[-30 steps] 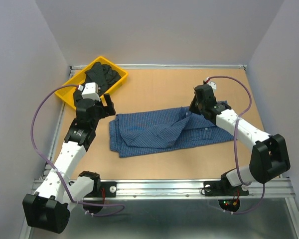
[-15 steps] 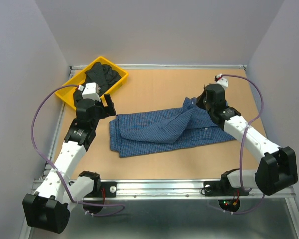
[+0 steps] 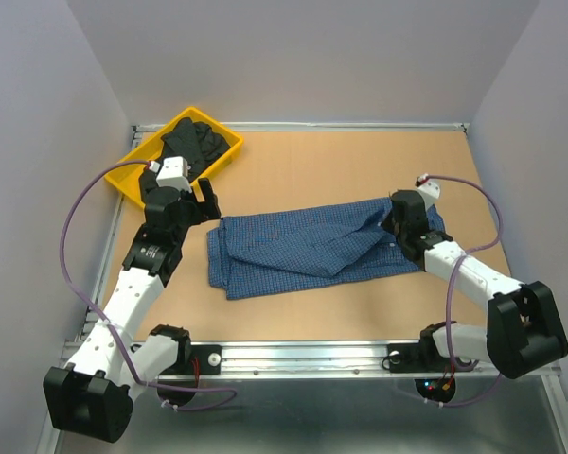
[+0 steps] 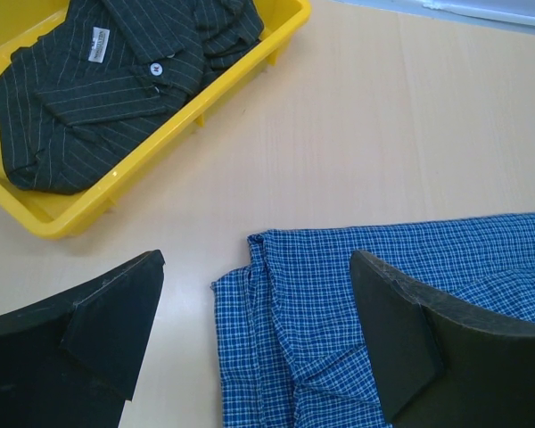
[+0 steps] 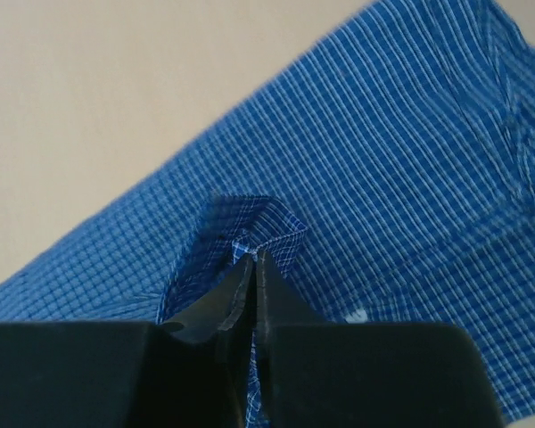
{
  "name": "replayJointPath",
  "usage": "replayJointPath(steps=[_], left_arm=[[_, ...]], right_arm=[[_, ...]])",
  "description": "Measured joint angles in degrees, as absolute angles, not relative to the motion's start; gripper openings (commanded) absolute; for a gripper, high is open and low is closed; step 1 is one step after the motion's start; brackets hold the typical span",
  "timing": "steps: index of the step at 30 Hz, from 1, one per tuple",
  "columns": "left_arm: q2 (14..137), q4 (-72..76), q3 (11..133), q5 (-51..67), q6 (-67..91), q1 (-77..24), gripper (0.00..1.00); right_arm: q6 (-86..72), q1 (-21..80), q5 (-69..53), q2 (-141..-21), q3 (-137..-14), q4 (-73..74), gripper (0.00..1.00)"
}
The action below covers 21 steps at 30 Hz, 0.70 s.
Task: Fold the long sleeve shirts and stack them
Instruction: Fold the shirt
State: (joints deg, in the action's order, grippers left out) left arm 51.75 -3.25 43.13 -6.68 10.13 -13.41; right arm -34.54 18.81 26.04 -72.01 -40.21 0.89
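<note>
At centre frame the blue checked shirt (image 3: pixel 303 248) lies half-folded; my right gripper (image 5: pixel 252 266) pinches a fold of it, my left gripper (image 4: pixel 257 272) hangs wide apart. Upper left, the black pinstriped shirt (image 4: pixel 98 85) sits in the yellow tray (image 4: pixel 189 120); stacking remains.

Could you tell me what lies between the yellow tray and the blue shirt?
Only bare tabletop separates tray and shirt; the left wrist view shows it.

top: high above near edge, looks down on whole desk (image 3: pixel 303 161) | left wrist: close, angled down, yellow tray (image 4: pixel 174 125) + blue checked shirt (image 4: pixel 312 303) | right wrist: nearest, same shirt
</note>
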Motion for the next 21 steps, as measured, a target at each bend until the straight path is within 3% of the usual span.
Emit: replayJointPath(steps=[3,5,6,7,12,16,21], left_arm=[[52.05,-3.25,43.13,-6.44,10.13,-13.39,0.96],[52.29,-3.25,43.13,-6.20,10.13,-13.39,0.96],[52.36,-3.25,43.13,-6.04,10.13,-13.39,0.96],[52.47,-3.25,43.13,-5.98,10.13,-13.39,0.96],[53.63,-3.25,43.13,-4.16,10.39,-13.41,0.96],[56.62,-3.95,43.20,-0.05,13.41,-14.74,0.96],[60.66,-4.51,43.20,2.59,19.92,-23.77,0.96]], right_arm=[[-36.67,18.79,27.07,-70.76,-35.92,0.97,0.18],[-38.37,18.79,27.83,-68.99,-32.97,0.89,0.31],[-39.16,18.79,28.27,-67.68,-31.51,0.91,0.49],[-39.51,18.76,28.58,-66.92,-30.76,0.84,0.57],[-40.40,18.76,32.53,-61.45,-28.23,1.13,0.83],[-35.81,18.76,32.88,-61.45,-29.47,1.13,0.84],[-33.08,18.26,30.15,-66.63,-34.79,1.04,0.75]])
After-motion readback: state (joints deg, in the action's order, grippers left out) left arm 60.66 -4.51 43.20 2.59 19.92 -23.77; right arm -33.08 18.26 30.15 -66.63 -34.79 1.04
